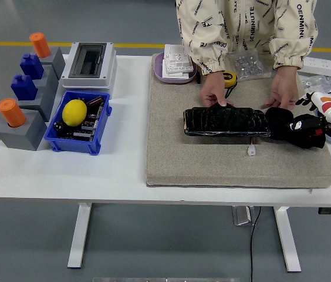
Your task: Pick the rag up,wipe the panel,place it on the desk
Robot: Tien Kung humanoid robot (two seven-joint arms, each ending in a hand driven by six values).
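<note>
Head view: the right hand, black, blends into the dark rag at the panel's right end on the mat; whether its fingers pinch the rag I cannot tell. A person's hands rest at the panel's far edge.
</note>
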